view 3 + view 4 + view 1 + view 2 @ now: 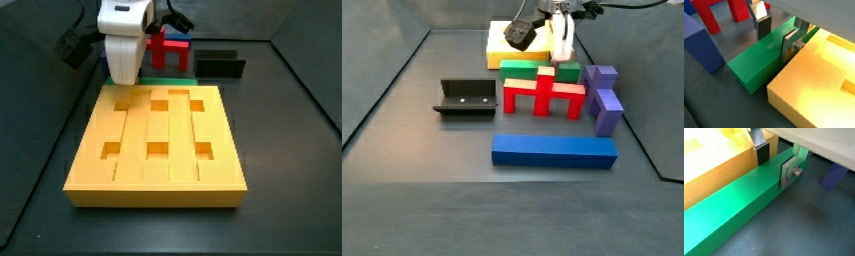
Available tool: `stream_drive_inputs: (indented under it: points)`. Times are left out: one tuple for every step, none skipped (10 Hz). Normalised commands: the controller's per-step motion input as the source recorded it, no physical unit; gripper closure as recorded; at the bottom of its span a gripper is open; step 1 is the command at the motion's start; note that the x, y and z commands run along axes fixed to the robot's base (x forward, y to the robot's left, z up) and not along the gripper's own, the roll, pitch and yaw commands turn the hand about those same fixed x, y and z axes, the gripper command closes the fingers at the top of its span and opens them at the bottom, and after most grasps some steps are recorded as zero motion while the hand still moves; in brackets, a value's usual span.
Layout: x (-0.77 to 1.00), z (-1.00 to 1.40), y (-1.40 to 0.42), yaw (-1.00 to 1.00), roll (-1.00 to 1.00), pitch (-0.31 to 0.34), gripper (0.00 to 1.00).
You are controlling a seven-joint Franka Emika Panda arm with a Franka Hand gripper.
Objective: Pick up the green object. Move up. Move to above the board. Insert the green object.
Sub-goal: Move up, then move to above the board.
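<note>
Gripper [776, 37] down at worktop level, fingers astride long green plastic bar [761, 60], narrow but closure unclear; bar lies flat against far edge of yellow-orange slotted board [158, 140], ready for lifting.

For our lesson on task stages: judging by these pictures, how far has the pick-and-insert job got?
Done: the gripper is down at the long green plastic block, beside the yellow-orange slab with square holes.
In hand: its silver finger plates straddle the block, which lies on the floor; a firm grip cannot be confirmed.
Left: lifting, moving above the slab, inserting; its holes look empty.
</note>
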Motion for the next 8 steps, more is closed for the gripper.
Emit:
stream_drive_inputs:
  points:
    - [0.06, 0.86, 0.02, 0.05, -0.01, -0.018, 1.0]
    - [0.01, 0.64, 0.03, 0.06, -0.03, 0.04, 1.0]
    - [0.04, 0.25, 0.01, 0.03, -0.07, 0.033, 1.0]
    - [0.0, 1.4, 0.0, 0.0, 0.0, 0.0, 1.0]
    - [-0.01, 1.4, 0.0, -0.02, 0.01, 0.007, 1.0]
    - [-0.05, 1.4, 0.0, -0.01, -0.03, 0.037, 1.0]
    - [-0.01, 1.4, 0.0, 0.0, -0.07, 0.016, 1.0]
    - [0.0, 1.4, 0.0, -0.01, -0.06, 0.042, 1.0]
